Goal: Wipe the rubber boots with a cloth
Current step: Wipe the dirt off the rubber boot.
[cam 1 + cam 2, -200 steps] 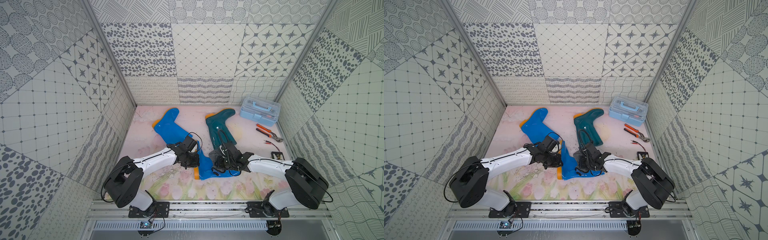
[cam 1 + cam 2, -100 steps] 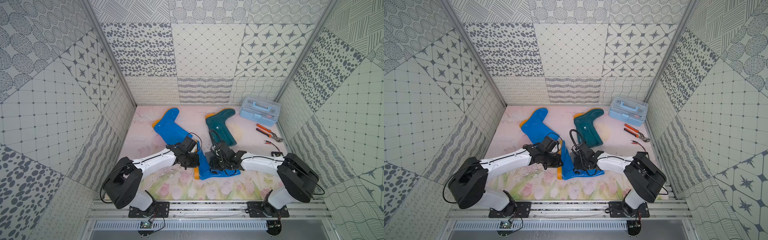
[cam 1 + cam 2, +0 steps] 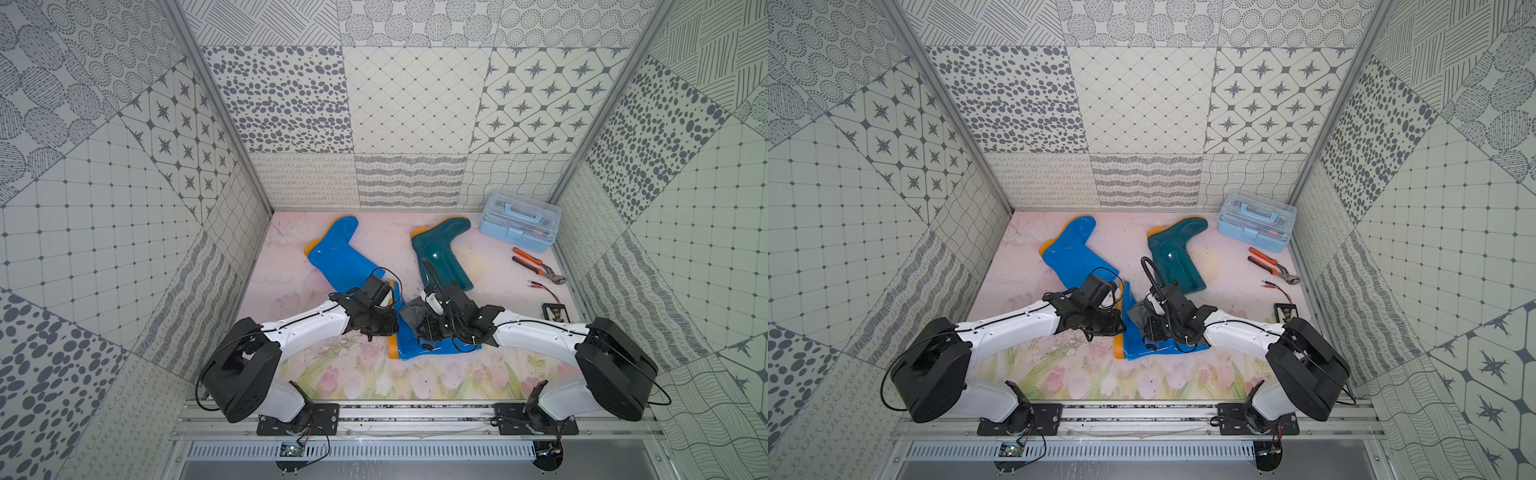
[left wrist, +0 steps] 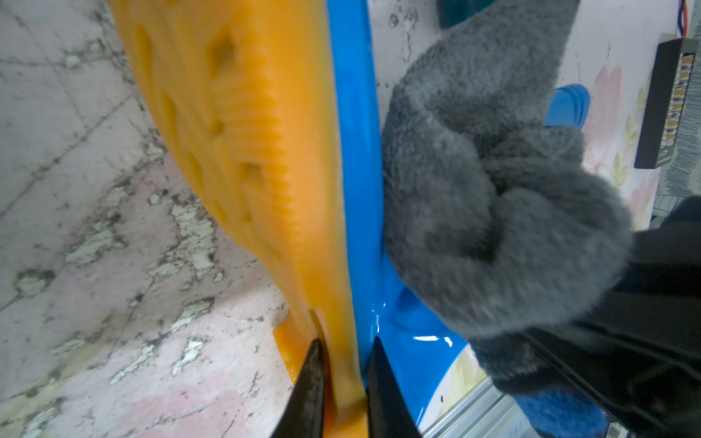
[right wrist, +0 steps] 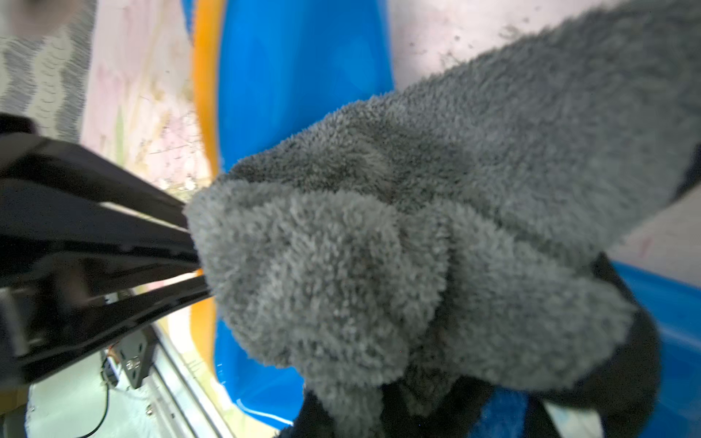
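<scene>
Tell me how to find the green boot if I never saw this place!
Find the pale blue toolbox in a back corner of the pink flowery table. Lying on its side next to it, toward the middle, is the green boot. Only this one is dark teal-green, unlike the far blue boot and the near blue boot.

White links, black joints, thin cables, black left tool

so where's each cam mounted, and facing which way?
Top views: high above front rail, looking down at table; left arm, right arm show.
Left wrist: low by the near blue boot, facing along its sole; left jaws' tips clamped on it.
Right wrist: behind the grey cloth, facing that boot; right jaws shut on it.
Shared: both wrist views see boot, cloth, left jaws.
</scene>
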Controlling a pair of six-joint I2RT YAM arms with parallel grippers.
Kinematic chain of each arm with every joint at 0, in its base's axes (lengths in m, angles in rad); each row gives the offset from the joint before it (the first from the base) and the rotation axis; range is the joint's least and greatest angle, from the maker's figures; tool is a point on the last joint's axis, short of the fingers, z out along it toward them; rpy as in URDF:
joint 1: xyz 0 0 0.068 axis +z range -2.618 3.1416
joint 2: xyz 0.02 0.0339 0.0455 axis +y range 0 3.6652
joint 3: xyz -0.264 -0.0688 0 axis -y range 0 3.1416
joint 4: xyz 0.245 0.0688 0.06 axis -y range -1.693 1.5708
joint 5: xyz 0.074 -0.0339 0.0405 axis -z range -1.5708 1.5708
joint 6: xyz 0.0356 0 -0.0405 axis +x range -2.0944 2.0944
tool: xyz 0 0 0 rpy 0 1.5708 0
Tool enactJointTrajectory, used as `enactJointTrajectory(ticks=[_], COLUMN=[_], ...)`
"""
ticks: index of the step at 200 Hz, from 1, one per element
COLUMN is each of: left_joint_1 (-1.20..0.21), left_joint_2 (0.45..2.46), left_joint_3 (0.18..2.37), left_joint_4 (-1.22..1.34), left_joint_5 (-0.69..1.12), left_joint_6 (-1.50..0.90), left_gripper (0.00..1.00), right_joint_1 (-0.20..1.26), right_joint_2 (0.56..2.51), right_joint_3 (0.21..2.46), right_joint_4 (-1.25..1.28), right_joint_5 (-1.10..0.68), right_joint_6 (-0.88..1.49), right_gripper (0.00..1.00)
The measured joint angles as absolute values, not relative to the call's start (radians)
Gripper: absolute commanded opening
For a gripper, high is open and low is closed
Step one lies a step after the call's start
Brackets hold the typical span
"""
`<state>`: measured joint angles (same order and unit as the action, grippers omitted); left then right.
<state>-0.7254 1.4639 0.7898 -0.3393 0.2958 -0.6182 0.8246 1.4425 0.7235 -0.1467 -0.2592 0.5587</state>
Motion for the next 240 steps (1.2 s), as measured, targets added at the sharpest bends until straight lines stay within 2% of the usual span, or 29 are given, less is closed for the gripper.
enactJointTrajectory(ticks=[30, 76, 106, 137, 179, 206, 240], left_joint_1=[-0.725, -0.725, -0.725, -0.727, -0.727, -0.728, -0.728], left_joint_2=[1.460, 1.465, 1.470, 1.464, 1.450, 1.457, 1.470], left_joint_3=[0.790, 0.790, 0.794, 0.792, 0.778, 0.775, 0.780], left_joint_4=[-0.337, -0.332, -0.338, -0.336, -0.318, -0.295, -0.290], left_joint_5=[0.295, 0.296, 0.294, 0.290, 0.290, 0.308, 0.319], left_joint_6=[-0.618, -0.619, -0.623, -0.625, -0.621, -0.611, -0.611], left_gripper=[0.00, 0.00, 0.00, 0.00, 0.00, 0.00, 0.00], right_joint_1=[0.828, 0.846, 0.856, 0.800, 0.671, 0.716, 0.807], right_joint_2=[1.447, 1.683, 1.727, 1.648, 1.383, 1.345, 1.438], right_joint_3=[0.748, 0.846, 0.912, 0.798, 0.590, 0.592, 0.714], right_joint_4=[-0.125, -0.053, -0.129, -0.108, -0.231, -0.295, -0.229], right_joint_5=[-0.275, -0.284, -0.255, -0.204, -0.039, 0.013, -0.008], right_joint_6=[0.540, 0.616, 0.705, 0.788, 0.797, 0.796, 0.826], right_gripper=[0.00, 0.00, 0.00, 0.00, 0.00, 0.00, 0.00])
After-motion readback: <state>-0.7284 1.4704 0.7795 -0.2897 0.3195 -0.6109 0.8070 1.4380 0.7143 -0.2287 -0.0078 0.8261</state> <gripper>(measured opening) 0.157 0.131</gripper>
